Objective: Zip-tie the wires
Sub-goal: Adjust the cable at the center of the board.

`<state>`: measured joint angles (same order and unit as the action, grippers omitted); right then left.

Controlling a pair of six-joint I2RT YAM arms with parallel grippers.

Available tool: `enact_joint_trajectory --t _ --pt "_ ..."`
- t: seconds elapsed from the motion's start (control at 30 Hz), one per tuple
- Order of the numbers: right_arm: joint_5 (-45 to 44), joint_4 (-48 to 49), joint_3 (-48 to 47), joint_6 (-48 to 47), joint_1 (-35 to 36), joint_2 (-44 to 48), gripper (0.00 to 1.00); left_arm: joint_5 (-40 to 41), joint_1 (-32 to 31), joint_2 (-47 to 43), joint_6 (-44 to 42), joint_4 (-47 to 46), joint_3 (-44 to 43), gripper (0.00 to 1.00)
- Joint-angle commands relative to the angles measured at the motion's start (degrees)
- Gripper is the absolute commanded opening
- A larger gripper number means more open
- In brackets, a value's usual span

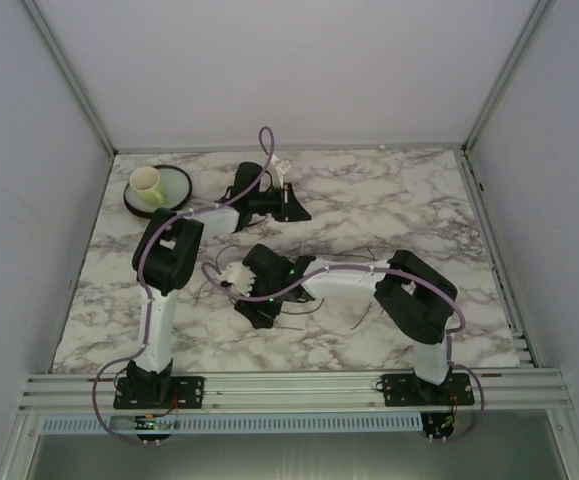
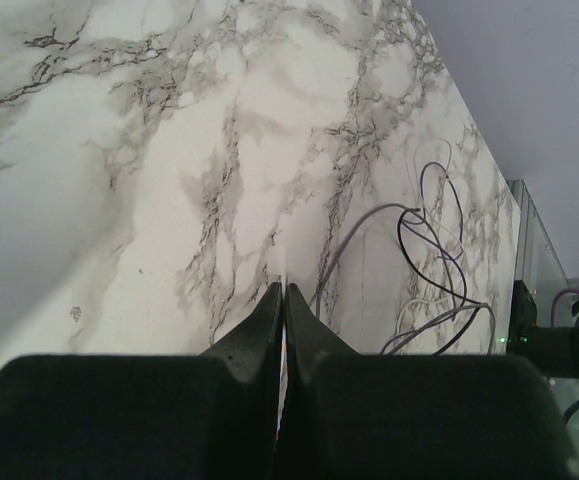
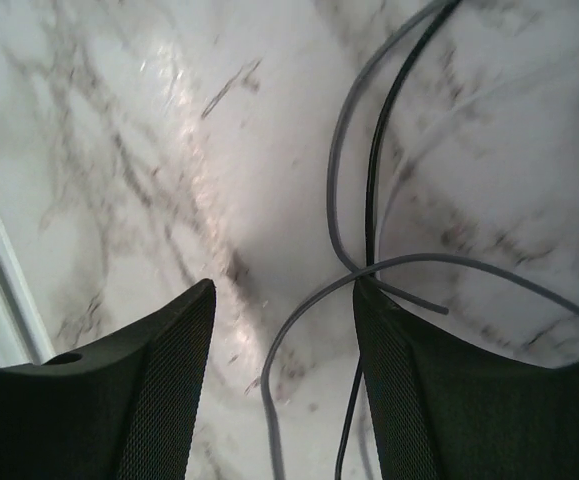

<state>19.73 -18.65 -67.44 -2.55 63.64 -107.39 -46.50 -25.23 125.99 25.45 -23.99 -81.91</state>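
A: Right gripper (image 3: pixel 284 290) up close: its jaws stand apart, and the thin wires (image 3: pixel 374 160) cross just by one fingertip.
B: Where do the wires lie?
A: Loose on the marble table (image 3: pixel 119 150), mid-table, under that gripper. The left gripper (image 2: pixel 281 288) is apart from them, its fingers pressed together.

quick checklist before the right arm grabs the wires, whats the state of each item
1. Right gripper fingers open: ok.
2. Wires in line with that gap: ok, grey and black strands cross it, close to one finger.
3. Wires gathered into one bundle: not ok, loose loops sprawl over the table.
4. Left gripper shut: ok.
5. Anything pinched in the left fingers: cannot tell, only a thin pale line shows between them.
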Motion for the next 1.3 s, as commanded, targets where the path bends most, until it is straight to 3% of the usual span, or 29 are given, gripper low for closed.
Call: enact_joint_trajectory --t 0.0,0.53,0.77,1.1,1.27 --pt "-4.1 4.4 -3.1 -3.0 0.2 -4.8 0.58 -0.9 -0.1 1.5 -2.1 2.1 -2.6 0.00" --pt "-17.1 11.6 -7.9 -7.8 -3.1 -10.5 0.66 -0.7 -0.1 2.0 -4.8 6.4 -4.4 0.00" --pt "-17.7 13.2 -1.2 -7.4 -3.4 -1.2 0.68 -2.4 -0.3 1.3 -5.0 6.5 -3.7 0.00" --pt "-14.5 19.3 14.4 0.7 -4.0 18.9 0.84 -2.3 -0.4 1.4 -5.5 6.1 -2.6 0.00" --pt "-16.6 14.5 16.8 4.3 -6.5 19.9 0.84 -2.7 -0.7 0.9 -4.8 4.6 -1.9 0.00"
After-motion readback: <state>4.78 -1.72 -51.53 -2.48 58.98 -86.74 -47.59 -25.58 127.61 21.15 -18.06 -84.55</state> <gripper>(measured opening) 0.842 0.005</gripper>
